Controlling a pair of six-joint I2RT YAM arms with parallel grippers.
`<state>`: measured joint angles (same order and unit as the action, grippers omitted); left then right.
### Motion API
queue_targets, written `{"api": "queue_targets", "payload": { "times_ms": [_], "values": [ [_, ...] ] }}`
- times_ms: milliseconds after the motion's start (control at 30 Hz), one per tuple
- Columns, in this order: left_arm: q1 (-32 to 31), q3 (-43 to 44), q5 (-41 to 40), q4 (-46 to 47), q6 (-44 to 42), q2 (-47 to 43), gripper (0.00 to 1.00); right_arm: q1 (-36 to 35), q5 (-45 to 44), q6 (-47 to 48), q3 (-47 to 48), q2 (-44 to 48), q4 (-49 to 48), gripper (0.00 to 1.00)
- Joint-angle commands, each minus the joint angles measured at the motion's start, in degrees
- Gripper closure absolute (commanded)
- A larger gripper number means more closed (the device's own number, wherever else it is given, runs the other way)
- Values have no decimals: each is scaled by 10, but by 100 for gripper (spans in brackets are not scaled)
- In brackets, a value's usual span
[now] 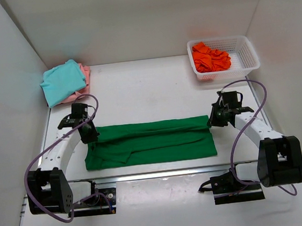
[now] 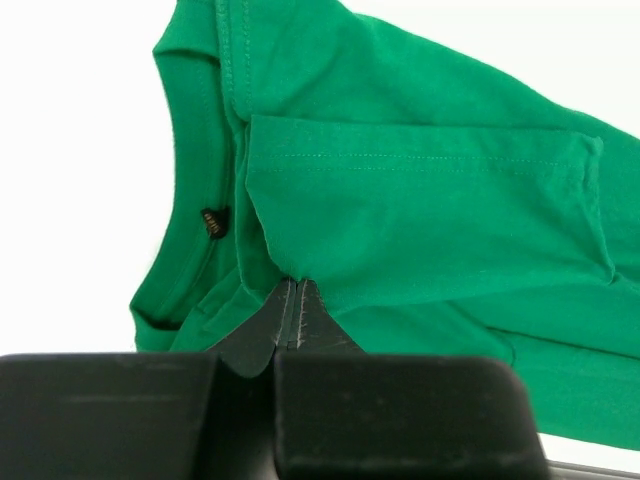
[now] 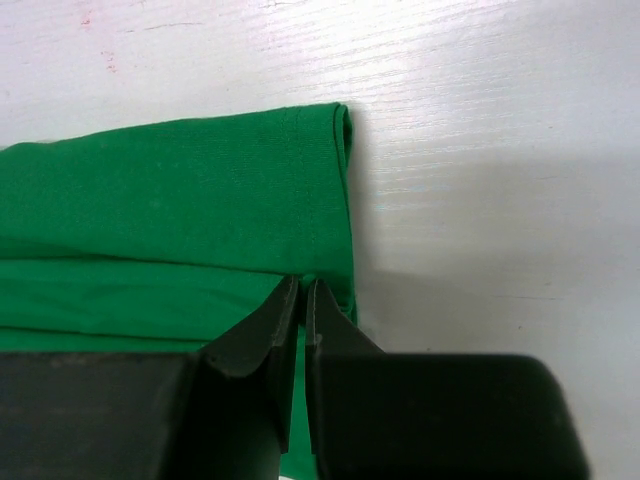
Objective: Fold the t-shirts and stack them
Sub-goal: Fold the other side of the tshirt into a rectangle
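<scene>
A dark green t-shirt [image 1: 154,142] lies folded into a long band across the middle of the table. My left gripper [image 1: 90,134] is at its left end, jaws shut on a fold of the green cloth [image 2: 420,200] near the collar; the gripper shows in the left wrist view [image 2: 292,285]. My right gripper [image 1: 215,120] is at the band's right end, jaws shut on the folded edge [image 3: 180,200]; it shows in the right wrist view [image 3: 303,285]. A teal t-shirt [image 1: 63,82] lies folded on a pale pink one [image 1: 86,74] at the back left. A bright orange t-shirt [image 1: 210,58] lies crumpled in the basket.
A white plastic mesh basket [image 1: 245,54] stands at the back right corner. White walls close in the table at the left, back and right. A metal rail [image 1: 163,174] runs along the near edge in front of the arm bases.
</scene>
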<state>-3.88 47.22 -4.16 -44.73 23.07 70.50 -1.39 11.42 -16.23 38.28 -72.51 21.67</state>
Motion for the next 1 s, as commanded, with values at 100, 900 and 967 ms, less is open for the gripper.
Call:
{"api": "queue_targets", "payload": {
  "times_ms": [100, 900, 967],
  "values": [
    [-3, -6, -39, -19, -7, -21, 100, 7, -12, 20, -8, 31, 9, 100],
    [19, 9, -88, -54, 50, -20, 52, 10, -30, -8, -51, 106, 58, 69],
    [13, 24, -83, -57, 53, -20, 49, 13, -34, -14, -47, 126, 62, 54]
  ]
}}
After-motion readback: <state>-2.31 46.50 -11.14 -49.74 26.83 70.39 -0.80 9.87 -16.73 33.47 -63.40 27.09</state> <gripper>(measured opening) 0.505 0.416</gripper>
